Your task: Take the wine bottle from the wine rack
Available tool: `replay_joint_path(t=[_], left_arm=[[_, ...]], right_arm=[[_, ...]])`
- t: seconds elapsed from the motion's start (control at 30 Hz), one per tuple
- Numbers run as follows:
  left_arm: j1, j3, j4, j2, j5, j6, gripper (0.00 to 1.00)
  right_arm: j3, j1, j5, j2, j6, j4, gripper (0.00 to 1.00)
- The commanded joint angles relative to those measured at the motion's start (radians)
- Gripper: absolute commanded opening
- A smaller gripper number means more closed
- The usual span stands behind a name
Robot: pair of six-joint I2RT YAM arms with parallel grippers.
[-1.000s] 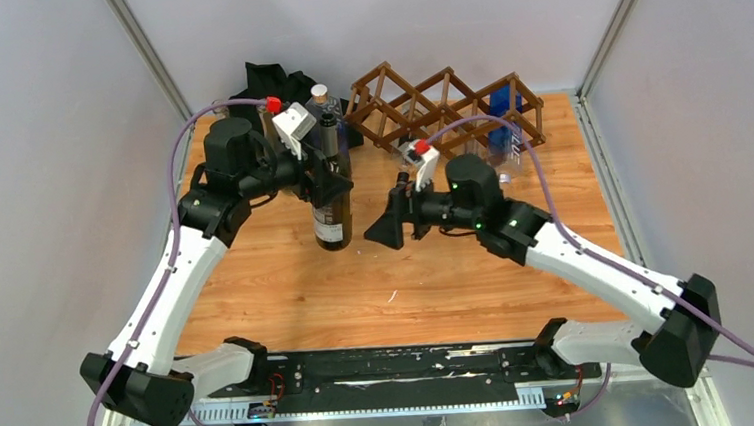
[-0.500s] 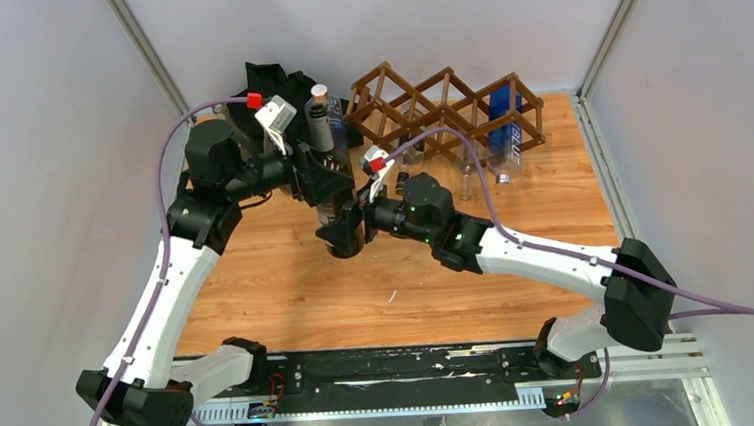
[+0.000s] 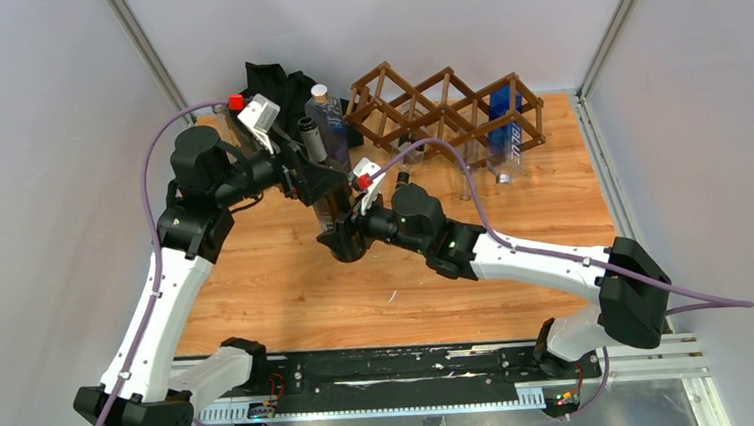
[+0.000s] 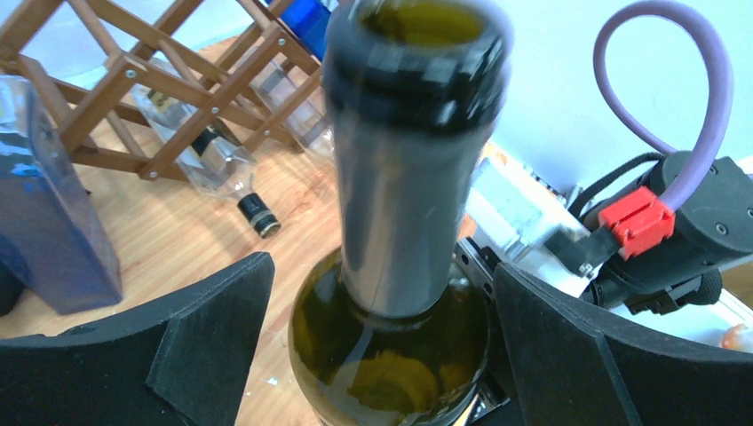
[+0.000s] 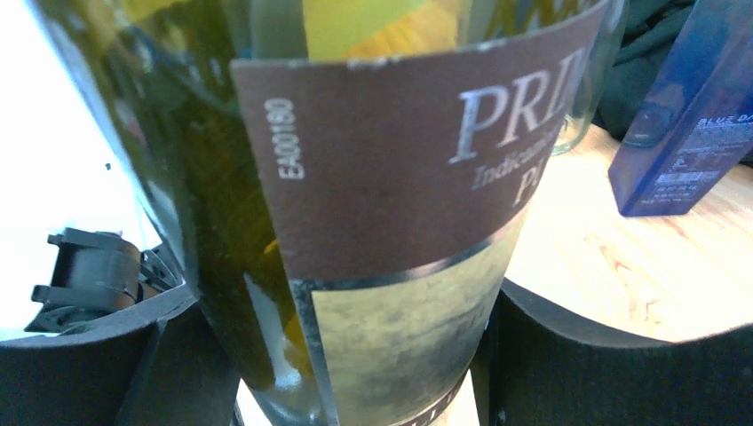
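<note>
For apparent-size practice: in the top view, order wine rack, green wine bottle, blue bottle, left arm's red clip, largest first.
1. wine rack
2. green wine bottle and blue bottle: similar; green one partly hidden, unranked
3. left arm's red clip

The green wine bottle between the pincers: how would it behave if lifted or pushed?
The wine bottle looks uncorked and see-through, so probably empty and fairly light. Glossy glass may slip; its paper label should grip better. Tall and narrow, it would likely tip if pushed high up.
</note>
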Motion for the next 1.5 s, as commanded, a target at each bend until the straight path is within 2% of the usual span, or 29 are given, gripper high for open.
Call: replay_joint_path(t=[0.0,0.13,0.2,0.27,0.37,0.4,0.47,0.5,0.53,0.57,0.6,0.8,1.0,1.13,1.3,1.47], left_arm=[[0.033,0.014,0.073,-0.006,0.011,-0.068,1.00],[0.051,0.003,0.105,0.002,0.056,-0.099,0.95],[0.056,-0.007,0.105,0.006,0.075,-0.107,0.85],[0.067,-0.012,0.111,0.013,0.094,-0.121,0.72],[0.087,-0.005,0.118,0.023,0.107,-0.119,0.42],[0.090,0.001,0.106,0.025,0.101,-0.096,0.30],[0.094,0.023,0.048,0.036,0.069,-0.042,0.06],[0.096,0.038,0.011,0.043,0.042,0.011,0.00],[0.101,0.051,-0.011,0.051,0.032,0.049,0.00],[0.115,0.057,-0.021,0.058,0.027,0.076,0.00],[0.130,0.062,-0.017,0.064,0.025,0.097,0.00],[0.215,0.089,0.011,0.115,0.019,0.242,0.00],[0.274,0.005,0.125,0.138,0.000,0.361,0.00],[0.285,-0.060,0.237,0.175,-0.007,0.394,0.00],[0.314,-0.126,0.352,0.233,-0.017,0.427,0.00],[0.329,-0.174,0.454,0.262,-0.033,0.469,0.00]], right_arm=[[0.011,0.027,0.039,-0.034,-0.080,0.030,0.00],[0.002,0.031,0.042,-0.040,-0.072,0.036,0.00],[0.006,0.030,0.037,-0.039,-0.072,0.035,0.00],[0.012,0.030,0.035,-0.036,-0.072,0.029,0.00],[0.013,0.030,0.038,-0.036,-0.068,0.020,0.00],[0.011,0.030,0.041,-0.036,-0.064,0.017,0.06],[0.008,0.030,0.063,-0.039,-0.049,0.008,0.33],[0.004,0.030,0.081,-0.042,-0.029,0.004,0.64],[0.001,0.030,0.114,-0.045,-0.018,-0.008,0.78],[-0.002,0.030,0.139,-0.049,-0.010,-0.024,0.85],[-0.006,0.030,0.156,-0.055,-0.002,-0.038,0.87],[-0.054,0.012,0.189,-0.115,0.031,-0.135,0.90],[-0.129,-0.046,0.255,-0.228,0.083,-0.203,0.92],[-0.143,-0.138,0.288,-0.294,0.153,-0.284,0.94],[-0.149,-0.331,0.245,-0.374,0.290,-0.398,0.96],[-0.121,-0.450,0.250,-0.423,0.310,-0.548,0.96]])
